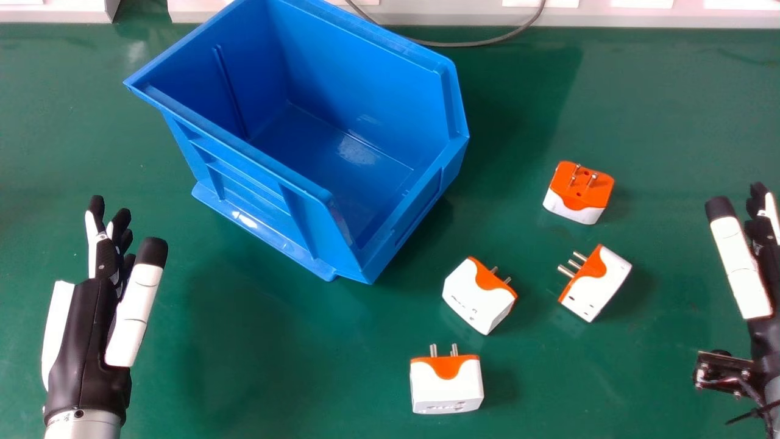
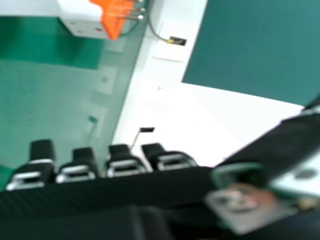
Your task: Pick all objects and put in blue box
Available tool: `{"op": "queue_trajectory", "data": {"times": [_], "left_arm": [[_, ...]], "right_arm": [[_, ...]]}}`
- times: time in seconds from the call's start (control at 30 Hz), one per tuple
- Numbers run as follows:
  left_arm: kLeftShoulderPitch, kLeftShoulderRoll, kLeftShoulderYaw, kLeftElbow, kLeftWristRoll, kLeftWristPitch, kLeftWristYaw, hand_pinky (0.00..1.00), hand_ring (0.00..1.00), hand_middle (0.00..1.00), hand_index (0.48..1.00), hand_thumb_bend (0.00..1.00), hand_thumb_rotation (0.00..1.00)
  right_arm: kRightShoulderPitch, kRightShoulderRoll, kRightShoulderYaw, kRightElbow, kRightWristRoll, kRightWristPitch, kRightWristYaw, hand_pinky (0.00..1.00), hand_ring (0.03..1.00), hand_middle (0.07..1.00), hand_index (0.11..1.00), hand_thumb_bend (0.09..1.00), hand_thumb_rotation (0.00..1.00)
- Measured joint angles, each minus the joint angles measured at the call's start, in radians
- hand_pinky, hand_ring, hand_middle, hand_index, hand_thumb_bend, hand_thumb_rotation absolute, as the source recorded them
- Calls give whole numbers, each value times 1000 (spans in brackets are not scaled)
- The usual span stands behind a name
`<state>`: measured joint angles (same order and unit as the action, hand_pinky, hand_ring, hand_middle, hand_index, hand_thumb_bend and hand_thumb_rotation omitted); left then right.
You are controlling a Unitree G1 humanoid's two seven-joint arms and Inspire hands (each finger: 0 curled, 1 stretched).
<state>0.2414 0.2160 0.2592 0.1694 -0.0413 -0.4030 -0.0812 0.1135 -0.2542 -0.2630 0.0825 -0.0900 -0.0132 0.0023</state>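
In the head view my left hand [image 1: 85, 329] is at the left, open and holding nothing. My right hand [image 1: 740, 262] is open at the right edge, apart from the plugs; its fingertips [image 2: 120, 157] also show in the right hand view. The blue box [image 1: 341, 268] stands at upper centre, its visible floor bare. Four orange-and-white plug adapters lie right of it: one adapter [image 1: 579, 192] with pins up, a second adapter [image 1: 594, 283] tilted, a third adapter [image 1: 478, 296] near the box's corner, and a fourth adapter [image 1: 446, 385] nearest me. One adapter [image 2: 85, 20] shows in the right hand view.
The green table [image 1: 256, 366] spreads around the box, with bare surface between my left hand and the adapters. A grey cable [image 1: 475, 44] loops behind the box, beside a white ledge [image 1: 640, 17] along the far edge.
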Motion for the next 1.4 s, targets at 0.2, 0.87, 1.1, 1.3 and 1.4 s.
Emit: {"op": "queue_trajectory", "data": {"times": [0.2,0.87,1.1,1.3,1.4], "left_arm": [[-5,0,1,-1,0,3,1,998,1000,1000,1000,833,939],[-6,0,3,-4,-1,11,0,1000,1000,1000,1000,811,915],[-5,0,4,-9,-2,22,-6,1000,1000,1000,1000,816,909],[-2,0,4,-24,-10,25,-7,1000,1000,1000,1000,814,907],[-2,0,4,-24,-10,27,-7,1000,1000,1000,1000,814,907]], "right_arm": [[0,0,2,-3,-6,1,0,924,1000,1000,993,522,1000],[60,-115,158,-48,-382,-110,-98,812,960,1000,997,609,880],[76,-130,190,-95,-432,-58,-73,808,964,1000,1000,643,887],[83,-143,217,-129,-467,14,-35,827,962,1000,1000,659,880],[83,-146,228,-133,-477,50,-14,827,962,1000,1000,659,880]]}}
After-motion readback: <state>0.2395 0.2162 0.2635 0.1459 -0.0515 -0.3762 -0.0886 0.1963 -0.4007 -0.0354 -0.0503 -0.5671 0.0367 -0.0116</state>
